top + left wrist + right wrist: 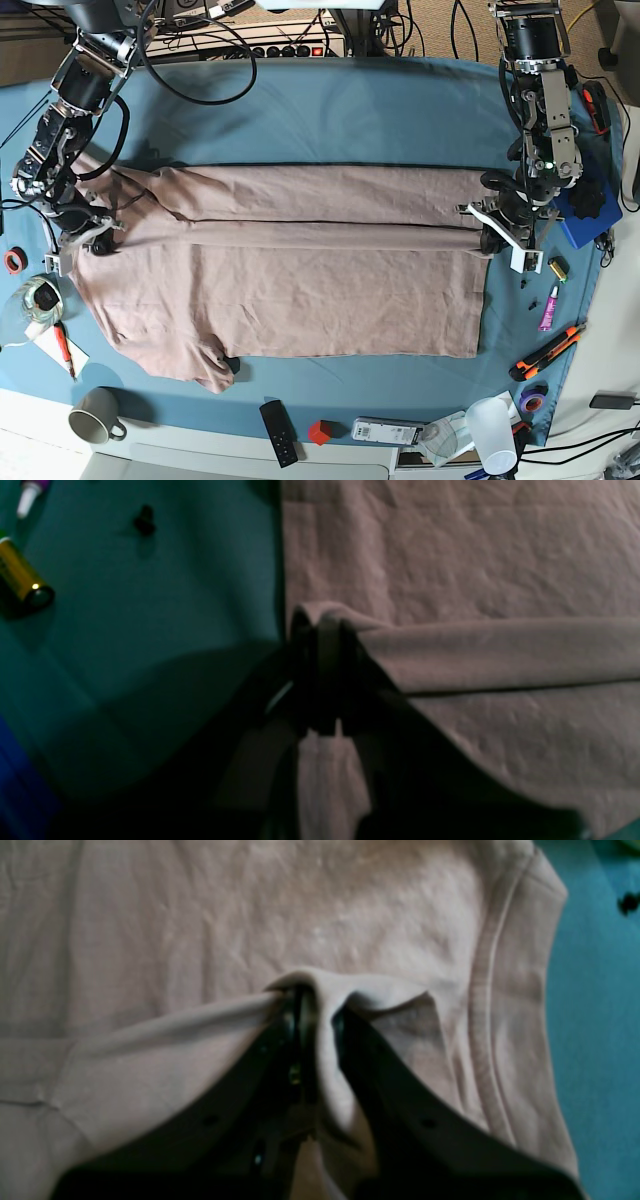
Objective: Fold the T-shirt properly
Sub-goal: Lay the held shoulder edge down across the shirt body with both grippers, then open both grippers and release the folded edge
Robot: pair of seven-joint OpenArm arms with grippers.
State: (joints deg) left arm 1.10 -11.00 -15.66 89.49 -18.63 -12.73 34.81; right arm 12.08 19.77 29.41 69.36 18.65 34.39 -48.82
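The T-shirt [290, 270] lies flat on the blue worktop [340, 110]. The left claw [320, 630] and right claw [312, 995] each pinch its folded edge, mid lengthwise fold; next, both should let go of it.

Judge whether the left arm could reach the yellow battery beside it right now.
Probably not yet: the left tool is shut on the T-shirt, though the battery lies close with nothing between.

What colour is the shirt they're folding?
The T-shirt is plain dusty pink-beige, seen best in the base view.
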